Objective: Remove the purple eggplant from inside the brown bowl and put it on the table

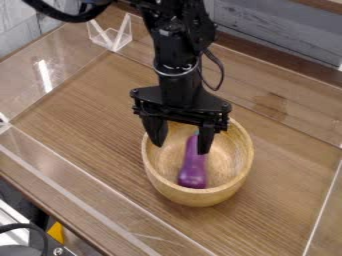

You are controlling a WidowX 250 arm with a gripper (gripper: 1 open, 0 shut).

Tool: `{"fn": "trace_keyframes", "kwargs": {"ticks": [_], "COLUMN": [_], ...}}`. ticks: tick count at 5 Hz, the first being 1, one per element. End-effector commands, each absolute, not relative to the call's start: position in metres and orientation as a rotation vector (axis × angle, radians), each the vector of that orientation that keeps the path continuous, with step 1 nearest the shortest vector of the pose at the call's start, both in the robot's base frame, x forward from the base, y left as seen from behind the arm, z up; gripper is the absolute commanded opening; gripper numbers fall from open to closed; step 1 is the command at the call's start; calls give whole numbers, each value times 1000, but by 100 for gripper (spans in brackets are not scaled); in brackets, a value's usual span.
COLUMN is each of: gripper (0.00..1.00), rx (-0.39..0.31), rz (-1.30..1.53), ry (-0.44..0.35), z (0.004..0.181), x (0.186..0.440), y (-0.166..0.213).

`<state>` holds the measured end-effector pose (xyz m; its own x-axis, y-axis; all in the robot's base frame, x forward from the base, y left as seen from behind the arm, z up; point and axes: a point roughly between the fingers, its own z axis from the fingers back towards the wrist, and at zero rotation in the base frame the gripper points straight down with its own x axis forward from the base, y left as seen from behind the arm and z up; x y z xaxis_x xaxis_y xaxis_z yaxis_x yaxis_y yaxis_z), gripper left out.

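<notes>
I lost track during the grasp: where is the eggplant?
The eggplant lies inside the bowl, near its middle in the camera view, just below the gripper.

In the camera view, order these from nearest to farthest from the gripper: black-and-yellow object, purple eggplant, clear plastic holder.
1. Purple eggplant: inside the bowl, just below the fingers.
2. Clear plastic holder: upper left.
3. Black-and-yellow object: lower-left corner.

Matte black robot arm [167, 55] with chunky, angular segments, a thin dark looping cable [214, 62] and a broad black hand [181, 128].
</notes>
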<state>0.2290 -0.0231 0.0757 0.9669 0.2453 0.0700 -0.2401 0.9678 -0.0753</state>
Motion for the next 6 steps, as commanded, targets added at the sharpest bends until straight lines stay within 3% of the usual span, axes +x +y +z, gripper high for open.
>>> {"fn": "trace_keyframes", "kwargs": {"ticks": [1,6], "gripper": [100,100], "rx": [-67,-68], "rz": [240,269], "ry": [-107,-107], "z": [81,82], "x": [235,243], "y": [-24,-25]}}
